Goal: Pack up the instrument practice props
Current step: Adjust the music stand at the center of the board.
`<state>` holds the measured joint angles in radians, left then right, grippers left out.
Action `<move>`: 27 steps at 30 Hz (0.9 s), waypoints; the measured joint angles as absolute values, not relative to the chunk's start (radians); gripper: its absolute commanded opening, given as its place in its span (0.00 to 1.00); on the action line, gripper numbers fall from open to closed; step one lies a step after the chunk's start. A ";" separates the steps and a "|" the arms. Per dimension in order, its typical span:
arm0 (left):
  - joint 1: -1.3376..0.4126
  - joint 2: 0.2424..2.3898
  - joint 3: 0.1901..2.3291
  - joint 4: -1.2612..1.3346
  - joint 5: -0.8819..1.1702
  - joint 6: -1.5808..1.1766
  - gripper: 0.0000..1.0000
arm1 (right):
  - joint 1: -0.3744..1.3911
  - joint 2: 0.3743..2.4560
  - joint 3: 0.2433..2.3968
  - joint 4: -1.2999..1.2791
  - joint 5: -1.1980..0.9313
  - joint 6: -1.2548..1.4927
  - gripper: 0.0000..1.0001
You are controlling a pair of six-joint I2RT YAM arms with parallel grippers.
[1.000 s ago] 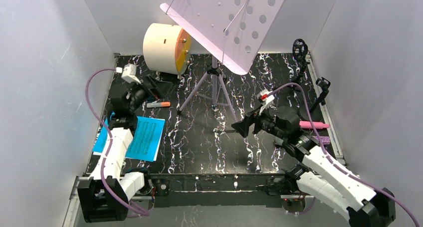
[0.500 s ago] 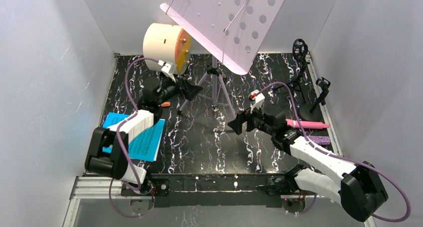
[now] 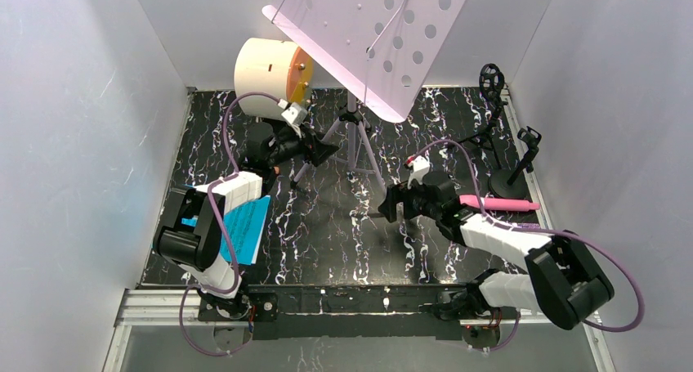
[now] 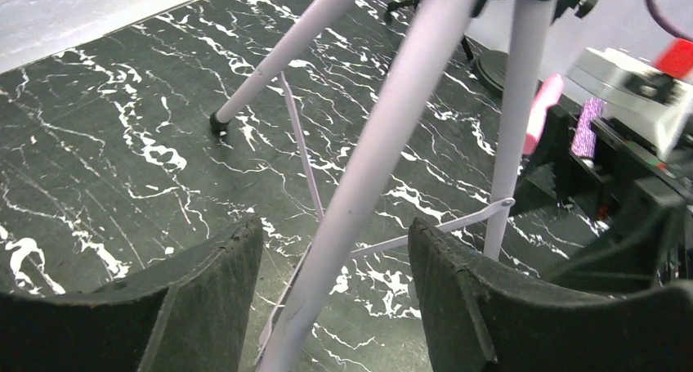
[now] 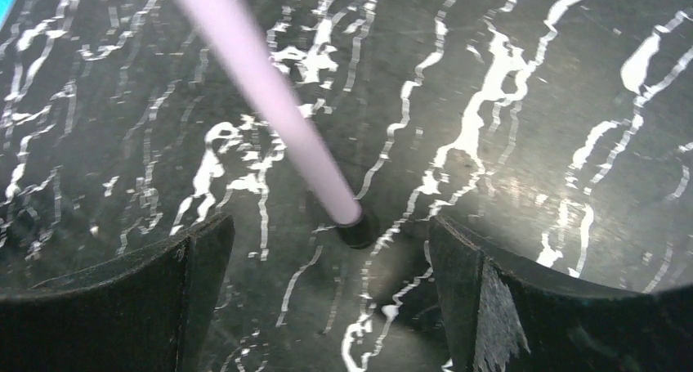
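1. Music rack (image 3: 372, 37) stands upright at the table's (image 3: 327, 241) far middle.
2. Your left gripper (image 4: 331, 241) has its jaws apart astride one leg (image 4: 368, 168), seemingly not touching.
3. Your right gripper (image 5: 327, 249) gapes around another leg's foot (image 5: 357, 229).

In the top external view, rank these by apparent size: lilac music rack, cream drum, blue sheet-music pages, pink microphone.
1. lilac music rack, raised toward the camera, which enlarges it
2. cream drum
3. blue sheet-music pages, partly hidden, so unsure against the drum
4. pink microphone
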<state>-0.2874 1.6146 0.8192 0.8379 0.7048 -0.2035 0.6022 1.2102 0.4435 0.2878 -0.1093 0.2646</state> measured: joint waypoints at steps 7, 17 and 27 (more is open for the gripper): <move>-0.314 1.615 0.809 0.852 0.718 -0.115 0.35 | 0.477 1.297 0.453 0.295 -0.154 0.258 0.92; -0.340 1.530 0.707 0.878 0.656 -0.001 0.07 | 0.372 1.404 0.531 0.296 -0.255 0.234 0.85; -0.471 1.382 0.621 0.777 0.441 -0.007 0.00 | 0.313 1.579 0.669 0.327 -0.312 0.178 0.75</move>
<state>-0.4713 1.3815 0.6209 0.7769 0.4408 -0.0074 0.3134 1.5795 0.6693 0.3267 -0.3122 0.1780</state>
